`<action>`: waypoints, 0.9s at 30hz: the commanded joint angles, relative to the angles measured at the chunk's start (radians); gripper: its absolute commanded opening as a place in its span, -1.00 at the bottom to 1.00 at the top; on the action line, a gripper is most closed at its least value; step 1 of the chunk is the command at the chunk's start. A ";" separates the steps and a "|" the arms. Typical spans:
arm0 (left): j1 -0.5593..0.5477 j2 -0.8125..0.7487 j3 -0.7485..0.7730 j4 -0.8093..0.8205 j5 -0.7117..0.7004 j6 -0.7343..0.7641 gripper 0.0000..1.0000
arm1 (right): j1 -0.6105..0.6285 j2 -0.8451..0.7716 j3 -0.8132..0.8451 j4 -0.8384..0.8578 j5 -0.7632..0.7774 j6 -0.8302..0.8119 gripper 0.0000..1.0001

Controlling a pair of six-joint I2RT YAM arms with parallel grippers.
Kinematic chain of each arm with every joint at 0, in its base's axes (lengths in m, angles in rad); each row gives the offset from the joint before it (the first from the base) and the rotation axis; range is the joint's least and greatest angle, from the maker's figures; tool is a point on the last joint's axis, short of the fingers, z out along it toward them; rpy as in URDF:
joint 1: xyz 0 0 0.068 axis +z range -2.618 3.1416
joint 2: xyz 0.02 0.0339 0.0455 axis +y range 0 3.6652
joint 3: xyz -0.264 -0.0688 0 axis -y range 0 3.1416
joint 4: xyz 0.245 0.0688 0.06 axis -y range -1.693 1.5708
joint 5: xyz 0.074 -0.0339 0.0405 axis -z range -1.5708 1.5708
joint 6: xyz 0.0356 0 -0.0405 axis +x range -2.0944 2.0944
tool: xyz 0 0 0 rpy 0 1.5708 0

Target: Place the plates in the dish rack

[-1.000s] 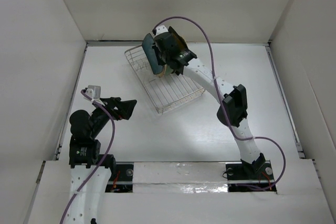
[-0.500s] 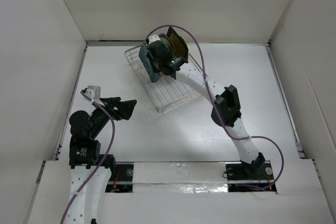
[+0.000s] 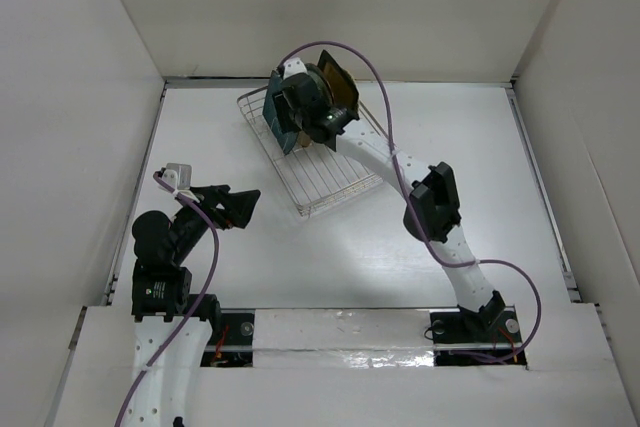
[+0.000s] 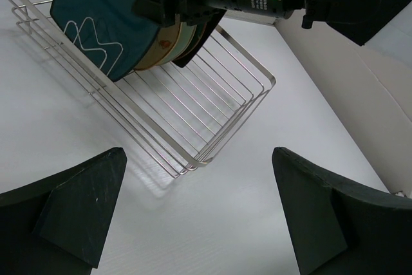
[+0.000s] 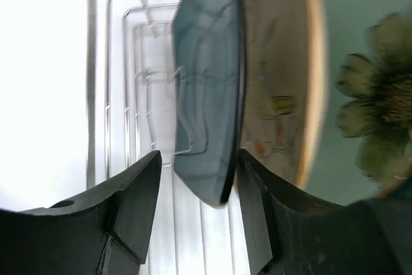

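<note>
now the right gripper straddles the teal plate, which stands on edge in the rack. its jaws are partly open, with a thin gap showing at one finger, so the plate looks unclamped. just outside the other finger, the cream plate stands close beside the teal one. the left gripper hangs wide open and empty over the worktop, with the rack's near corner ahead of it.
</note>
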 commanded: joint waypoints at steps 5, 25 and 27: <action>-0.005 -0.010 -0.006 0.047 -0.020 0.008 0.93 | 0.012 -0.165 -0.035 0.152 -0.006 -0.008 0.11; -0.005 -0.025 -0.002 0.041 -0.043 0.008 0.91 | 0.032 -0.478 -0.532 0.430 -0.007 0.021 -0.72; -0.005 -0.029 0.002 0.036 -0.049 0.010 0.92 | 0.054 -0.596 -0.630 0.492 -0.006 0.012 -0.99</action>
